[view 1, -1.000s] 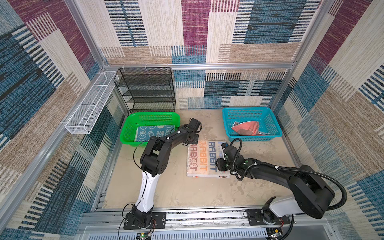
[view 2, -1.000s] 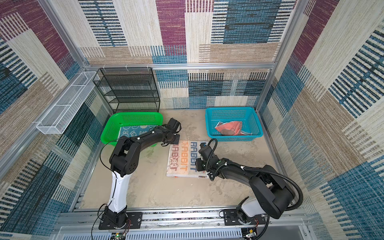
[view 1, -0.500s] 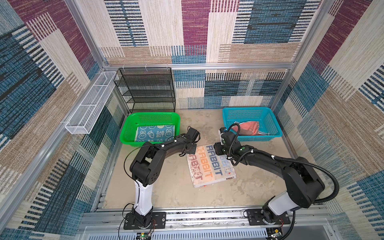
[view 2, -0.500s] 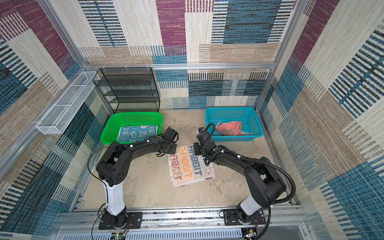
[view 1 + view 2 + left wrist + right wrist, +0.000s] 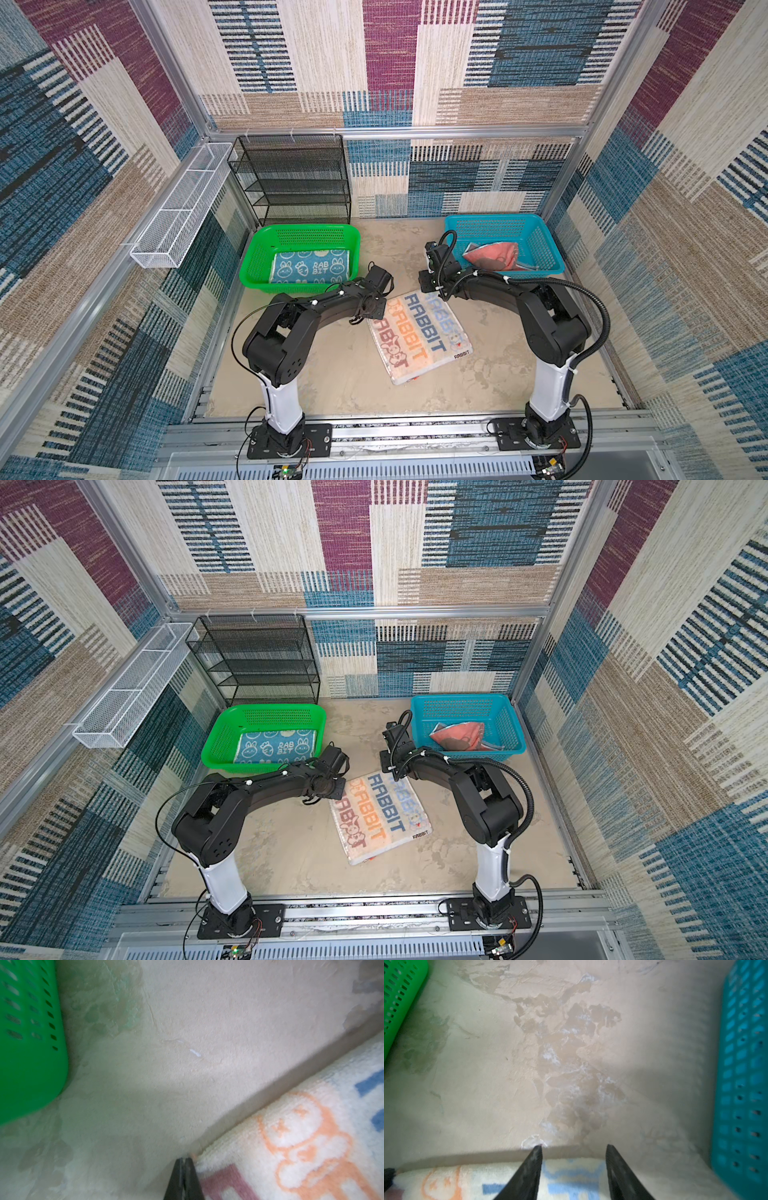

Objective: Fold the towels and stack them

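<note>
A folded whitish towel (image 5: 419, 336) (image 5: 380, 816) with orange and blue RABBIT letters lies askew on the table's middle. My left gripper (image 5: 383, 309) (image 5: 338, 787) is shut at the towel's far left corner. In the left wrist view its closed tips (image 5: 184, 1160) rest against the towel's (image 5: 301, 1136) edge with nothing seen between them. My right gripper (image 5: 434, 293) (image 5: 392, 771) stands open over the towel's far edge, its fingers (image 5: 573, 1146) straddling the blue lettering (image 5: 467, 1180). A blue rabbit towel (image 5: 309, 268) (image 5: 274, 748) lies flat in the green basket. A crumpled coral towel (image 5: 494, 257) (image 5: 459, 735) sits in the blue basket.
The green basket (image 5: 249, 266) (image 5: 27, 1043) (image 5: 398, 991) stands far left of the towel and the blue basket (image 5: 552, 249) (image 5: 741, 1084) far right. A black mesh shelf (image 5: 295, 178) stands against the back wall. A white wire tray (image 5: 183, 208) hangs on the left wall.
The whitish towel has turned askew and slid a little towards the front. My left gripper came from beside the green basket to its far left corner. My right gripper moved from its right side to its far edge.
</note>
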